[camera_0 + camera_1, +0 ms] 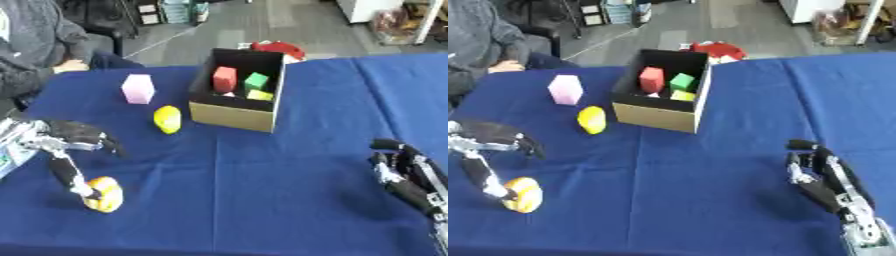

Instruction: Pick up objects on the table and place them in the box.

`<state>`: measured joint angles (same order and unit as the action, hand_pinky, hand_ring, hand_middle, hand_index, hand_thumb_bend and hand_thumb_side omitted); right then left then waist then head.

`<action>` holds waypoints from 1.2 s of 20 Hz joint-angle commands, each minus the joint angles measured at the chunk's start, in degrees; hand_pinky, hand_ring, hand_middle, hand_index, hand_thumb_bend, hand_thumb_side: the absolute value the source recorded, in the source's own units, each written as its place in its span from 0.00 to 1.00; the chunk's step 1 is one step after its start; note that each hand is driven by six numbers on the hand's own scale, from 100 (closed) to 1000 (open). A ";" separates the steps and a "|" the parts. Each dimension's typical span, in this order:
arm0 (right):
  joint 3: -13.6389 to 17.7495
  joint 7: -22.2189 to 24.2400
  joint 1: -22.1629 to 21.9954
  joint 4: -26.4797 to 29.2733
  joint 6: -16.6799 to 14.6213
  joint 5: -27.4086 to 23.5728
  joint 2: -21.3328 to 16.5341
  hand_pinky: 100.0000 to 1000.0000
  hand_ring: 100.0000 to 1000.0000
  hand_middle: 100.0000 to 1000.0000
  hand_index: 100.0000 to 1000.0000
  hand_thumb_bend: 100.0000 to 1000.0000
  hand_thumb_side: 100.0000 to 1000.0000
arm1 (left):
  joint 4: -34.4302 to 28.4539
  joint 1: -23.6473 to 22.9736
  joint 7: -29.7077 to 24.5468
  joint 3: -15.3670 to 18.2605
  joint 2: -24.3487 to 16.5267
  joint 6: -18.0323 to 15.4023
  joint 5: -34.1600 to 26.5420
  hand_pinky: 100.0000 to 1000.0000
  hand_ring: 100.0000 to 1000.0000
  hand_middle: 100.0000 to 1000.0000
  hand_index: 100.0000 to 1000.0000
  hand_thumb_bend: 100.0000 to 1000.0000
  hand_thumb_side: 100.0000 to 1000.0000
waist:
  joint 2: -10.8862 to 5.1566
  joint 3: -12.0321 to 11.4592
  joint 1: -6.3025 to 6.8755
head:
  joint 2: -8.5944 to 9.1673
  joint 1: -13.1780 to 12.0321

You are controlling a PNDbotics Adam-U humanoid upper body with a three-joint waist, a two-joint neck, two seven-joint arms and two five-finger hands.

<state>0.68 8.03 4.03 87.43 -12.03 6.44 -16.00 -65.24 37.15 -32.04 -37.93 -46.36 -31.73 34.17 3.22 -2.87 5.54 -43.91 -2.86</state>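
Note:
A cardboard box (229,116) with a dark inside stands at the middle back of the blue table (262,190). In it lie a red block (225,79), a green block (256,80) and a yellow block (260,95). A pink block (137,89) stands left of the box, and a yellow lemon-shaped thing (167,119) lies by the box's front left corner. At the near left lies an orange and yellow rounded thing (107,196). My left hand (63,136) hovers above it, open, with one long straight finger (68,172) reaching down to touch it. My right hand (401,172) hovers open at the lower right, fingers level.
A red thing (280,49) lies on the floor behind the box, beyond the table's far edge. Bare blue cloth stretches between my two hands and to the right of the box.

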 commanded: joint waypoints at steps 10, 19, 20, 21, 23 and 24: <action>0.05 -0.10 0.60 0.29 0.16 0.17 -1.24 0.74 0.64 0.71 0.79 0.00 0.24 | 1.42 -0.23 -19.92 -1.18 -1.02 -20.24 1.02 0.79 0.72 0.76 0.90 0.48 0.54 | -1.26 -0.13 0.69 | -0.21 -0.26; 0.03 -0.08 0.62 0.16 0.13 0.22 -1.19 0.74 0.64 0.71 0.79 0.00 0.23 | 1.80 -0.40 -19.92 -1.24 -0.25 -20.24 3.44 0.64 0.54 0.55 0.73 0.41 0.35 | -1.30 -0.06 0.60 | -0.21 -0.41; 0.03 -0.07 0.62 0.13 0.13 0.22 -1.19 0.74 0.64 0.71 0.79 0.00 0.23 | 1.89 -0.39 -19.92 -1.06 -0.15 -20.24 3.83 0.61 0.51 0.51 0.69 0.40 0.32 | -1.31 -0.06 0.58 | -0.21 -0.40; 0.04 -0.09 0.61 0.11 0.13 0.23 -1.19 0.74 0.64 0.71 0.79 0.00 0.23 | 1.98 -0.40 -19.92 -0.89 -0.03 -20.24 4.07 0.59 0.49 0.49 0.67 0.39 0.31 | -1.32 -0.05 0.57 | -0.21 -0.44; 0.06 -0.12 0.61 0.08 0.13 0.23 -1.18 0.74 0.64 0.71 0.79 0.00 0.24 | 2.18 -0.37 -19.92 -0.52 0.21 -20.24 4.20 0.53 0.43 0.42 0.60 0.34 0.23 | -1.34 -0.05 0.55 | -0.21 -0.50; 0.06 -0.12 0.62 0.07 0.12 0.23 -1.16 0.74 0.64 0.71 0.79 0.00 0.23 | 2.35 -0.32 -19.92 -0.27 0.34 -20.24 4.13 0.51 0.40 0.40 0.57 0.32 0.18 | -1.35 -0.06 0.53 | -0.21 -0.51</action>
<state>0.67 8.03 4.03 86.96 -12.02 6.50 -16.01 -62.97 35.90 -31.95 -39.30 -44.70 -31.82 37.99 3.22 -2.88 5.54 -43.91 -3.22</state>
